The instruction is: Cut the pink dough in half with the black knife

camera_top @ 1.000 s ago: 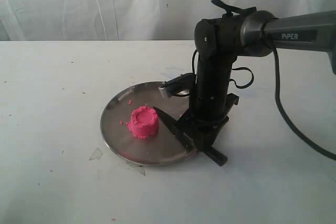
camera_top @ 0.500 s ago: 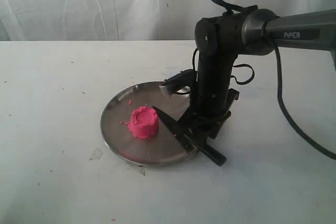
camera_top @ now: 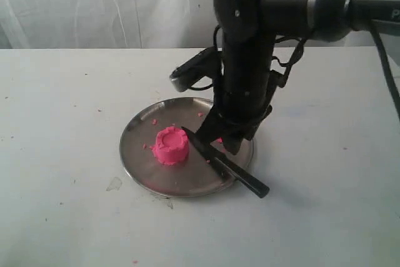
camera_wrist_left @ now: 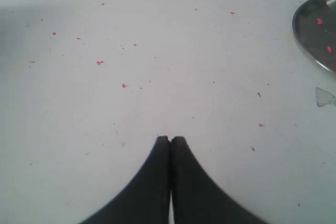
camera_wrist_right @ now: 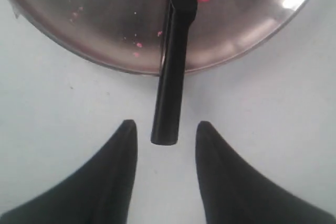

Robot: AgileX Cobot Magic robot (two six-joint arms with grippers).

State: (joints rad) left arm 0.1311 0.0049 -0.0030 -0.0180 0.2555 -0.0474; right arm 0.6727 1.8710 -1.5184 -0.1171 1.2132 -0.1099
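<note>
the dough (camera_top: 171,146) sits as one round pink mound on the left half of the steel plate (camera_top: 140,130), whole, with a few crumbs (camera_top: 154,121) around it. the knife (camera_top: 224,163) lies flat just beside it on the right, tip close to the mound, handle sticking out past the plate rim onto the white table (camera_top: 62,92). right gripper (camera_wrist_right: 164,126) hangs over the handle end with its fingers (camera_wrist_right: 124,145) part open – the handle lies below the fingertips, touching neither one. in the exterior view the right arm (camera_top: 250,60) stands over the plate's right side. left gripper (camera_wrist_left: 170,139) has its fingers pressed together, holding nothing, over bare table beside the plate.
</note>
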